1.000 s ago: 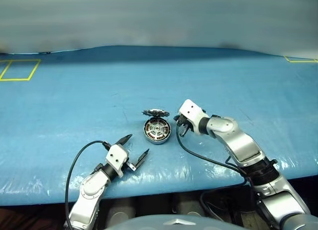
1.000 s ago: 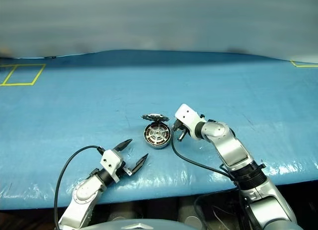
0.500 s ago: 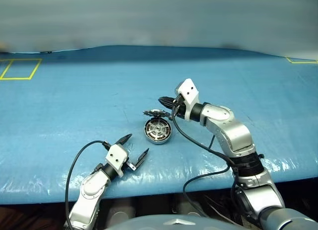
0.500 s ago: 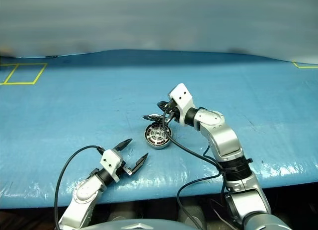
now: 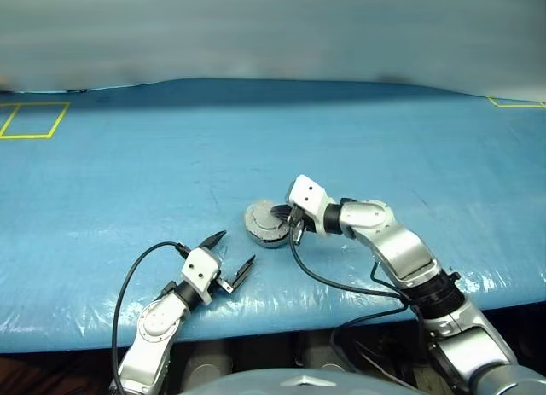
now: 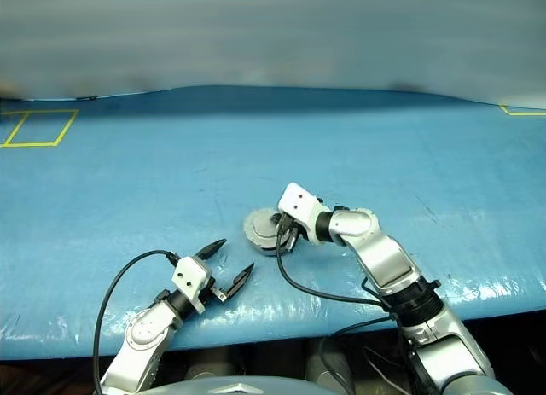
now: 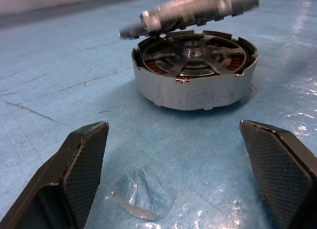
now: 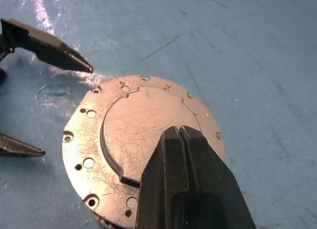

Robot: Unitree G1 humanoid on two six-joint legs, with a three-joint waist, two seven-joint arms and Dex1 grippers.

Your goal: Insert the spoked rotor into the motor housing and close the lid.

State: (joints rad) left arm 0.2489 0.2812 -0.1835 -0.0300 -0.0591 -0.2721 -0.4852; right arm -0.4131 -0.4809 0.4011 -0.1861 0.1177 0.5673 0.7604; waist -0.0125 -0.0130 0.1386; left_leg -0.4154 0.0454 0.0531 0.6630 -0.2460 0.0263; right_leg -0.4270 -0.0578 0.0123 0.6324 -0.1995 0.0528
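The round, shallow silver metal motor housing (image 7: 194, 73) sat near the worktop's (image 5: 102, 182) middle, with the dark-rimmed, silver-spoked rotor (image 7: 190, 52) already seated inside it. The flat, round silver-grey lid (image 8: 141, 140) lay over the housing, though the left wrist view showed it tilted above the rim, not fully down. The right gripper (image 8: 181, 140), its fingers pressed together and holding nothing, rested its tips on the lid's face from about three o'clock. The left gripper (image 5: 229, 254), at about seven o'clock from the housing, stood wide open and empty. Closing well probably called for pressing straight down near the lid's centre, so the housing would not slide.
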